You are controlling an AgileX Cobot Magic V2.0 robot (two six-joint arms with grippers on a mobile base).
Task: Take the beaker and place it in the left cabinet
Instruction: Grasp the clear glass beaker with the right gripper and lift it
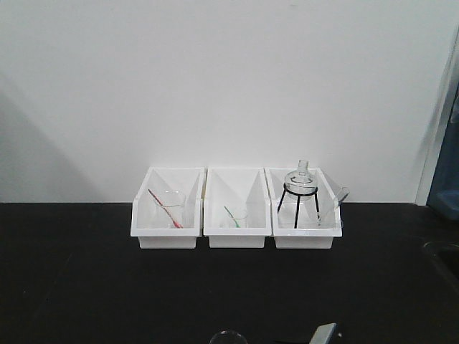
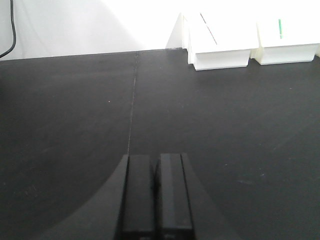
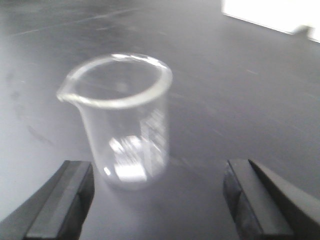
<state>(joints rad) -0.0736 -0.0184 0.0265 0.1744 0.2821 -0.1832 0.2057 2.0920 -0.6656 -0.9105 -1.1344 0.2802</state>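
My right gripper (image 3: 157, 180) is spread wide, with the beaker (image 3: 122, 125) still ahead of its two fingers and neither touching it. The beaker stands upright on the black counter (image 3: 240, 90), its spout pointing left in the wrist view. Three white bins (image 1: 233, 240) sit well beyond the beaker, against the wall (image 1: 215, 72). My left gripper (image 2: 155, 195) has its fingers pressed together, holding nothing.
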